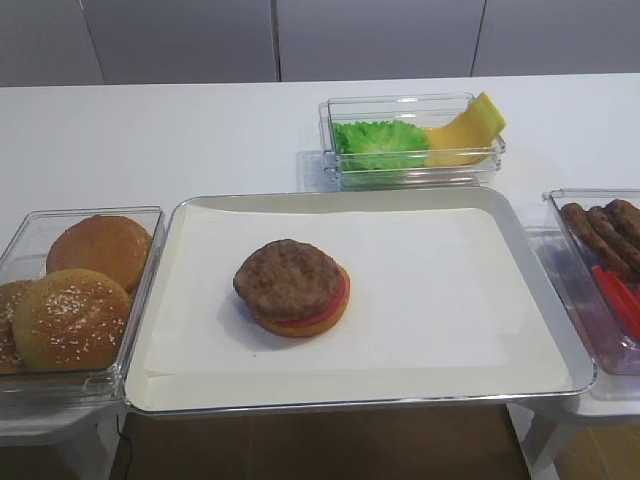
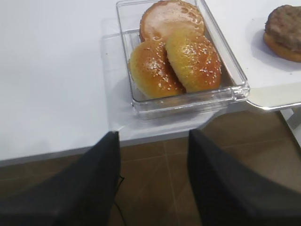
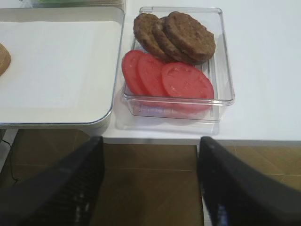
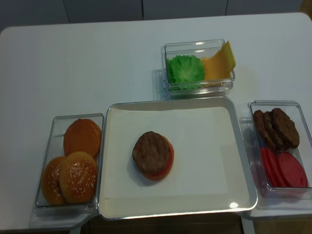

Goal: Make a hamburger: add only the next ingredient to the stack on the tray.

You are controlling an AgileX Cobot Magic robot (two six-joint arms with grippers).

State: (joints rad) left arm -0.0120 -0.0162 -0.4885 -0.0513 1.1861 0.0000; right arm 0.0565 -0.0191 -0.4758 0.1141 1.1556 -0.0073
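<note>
A brown meat patty (image 1: 290, 272) lies on top of the stack (image 1: 335, 305), a tan bun bottom with a red layer, near the middle of the paper-lined silver tray (image 1: 340, 197). The patty sits slightly off-centre toward the left. In the right wrist view my right gripper (image 3: 150, 155) hangs open and empty over the floor, in front of the table edge. In the left wrist view my left gripper (image 2: 154, 141) is likewise open and empty off the table's front edge. Neither gripper shows in the exterior views.
A clear tub right of the tray holds more patties (image 3: 188, 33) and tomato slices (image 3: 183, 80). Left of the tray, another tub holds sesame buns (image 2: 174, 52). Behind the tray a tub holds lettuce (image 1: 378, 140) and cheese (image 1: 465, 130).
</note>
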